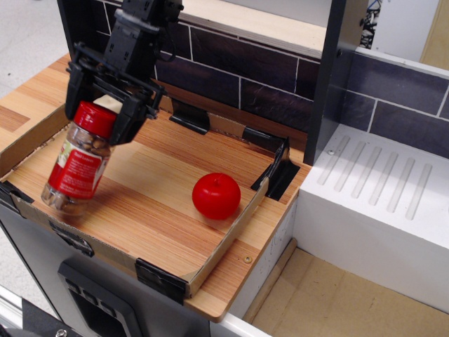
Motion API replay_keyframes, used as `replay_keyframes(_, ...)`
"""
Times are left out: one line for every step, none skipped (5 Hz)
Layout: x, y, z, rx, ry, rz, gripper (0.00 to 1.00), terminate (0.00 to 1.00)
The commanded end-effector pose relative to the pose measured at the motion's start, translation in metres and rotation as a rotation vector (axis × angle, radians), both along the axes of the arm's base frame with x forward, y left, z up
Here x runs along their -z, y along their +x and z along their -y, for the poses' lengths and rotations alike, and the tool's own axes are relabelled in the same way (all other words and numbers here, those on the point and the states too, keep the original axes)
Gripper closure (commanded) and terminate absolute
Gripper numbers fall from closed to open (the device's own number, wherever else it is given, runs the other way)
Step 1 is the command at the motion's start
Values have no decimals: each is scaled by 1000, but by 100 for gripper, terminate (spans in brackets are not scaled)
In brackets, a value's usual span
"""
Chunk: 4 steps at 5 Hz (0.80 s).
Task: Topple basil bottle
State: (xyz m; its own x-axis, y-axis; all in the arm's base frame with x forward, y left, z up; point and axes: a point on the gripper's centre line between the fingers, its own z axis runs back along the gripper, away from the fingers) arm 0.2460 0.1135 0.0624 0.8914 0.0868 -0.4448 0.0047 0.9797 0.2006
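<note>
The basil bottle (74,168), a clear jar with a red lid, red label and brownish contents, stands tilted at the left of the wooden tray (223,244). Its lid leans up and to the right and its base rests near the tray's front left edge. My black gripper (98,116) comes down from above, with a finger on each side of the red lid, shut on it.
A round red apple (216,196) lies in the tray to the right. A cream object (106,102) is mostly hidden behind my gripper. A dark tiled wall (238,63) backs the tray. A dark post (337,77) and a white ribbed drainboard (379,189) stand to the right.
</note>
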Motion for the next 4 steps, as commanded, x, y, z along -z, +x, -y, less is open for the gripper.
replay_keyframes(-13, 12, 3, 83, -163, 448, 100, 0)
replay_keyframes(-11, 18, 3, 61, -206, 542, 100, 0)
replay_keyframes(-1, 26, 2, 30, -236, 585, 100, 0)
replay_keyframes(2, 34, 5, -33, -300, 653, 100, 0)
